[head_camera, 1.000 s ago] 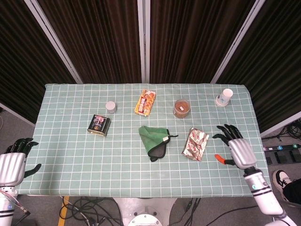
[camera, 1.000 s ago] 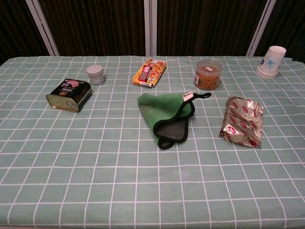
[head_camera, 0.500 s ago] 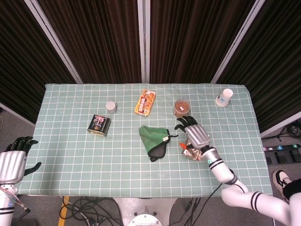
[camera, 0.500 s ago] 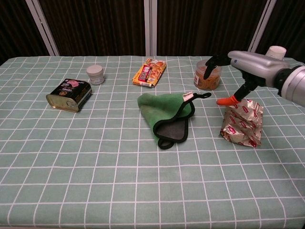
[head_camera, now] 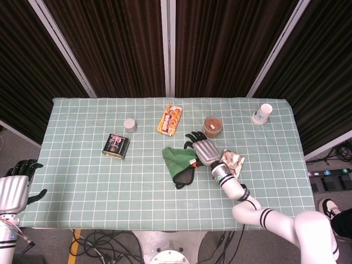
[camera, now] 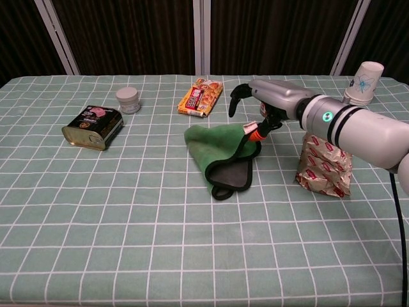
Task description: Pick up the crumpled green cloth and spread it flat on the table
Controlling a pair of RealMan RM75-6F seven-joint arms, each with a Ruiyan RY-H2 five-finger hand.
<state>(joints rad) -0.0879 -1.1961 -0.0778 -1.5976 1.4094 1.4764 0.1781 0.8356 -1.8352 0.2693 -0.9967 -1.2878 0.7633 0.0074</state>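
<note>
Swinging in from the table's right edge, the right hand (camera: 265,105) has crossed over the crinkled silver-and-red foil packet (camera: 326,163) and now hangs above the right side of the crumpled green cloth with black trim (camera: 220,150). Its fingers are spread and curled downward, holding nothing; whether the orange-tipped thumb touches the fabric is unclear. That cloth sits mid-table, unmoved, its long axis running from the broad green end at the back toward the black-edged end nearer the robot. Off the table's left front corner, the left hand (head_camera: 14,190) waits, fingers loosely apart, empty.
</note>
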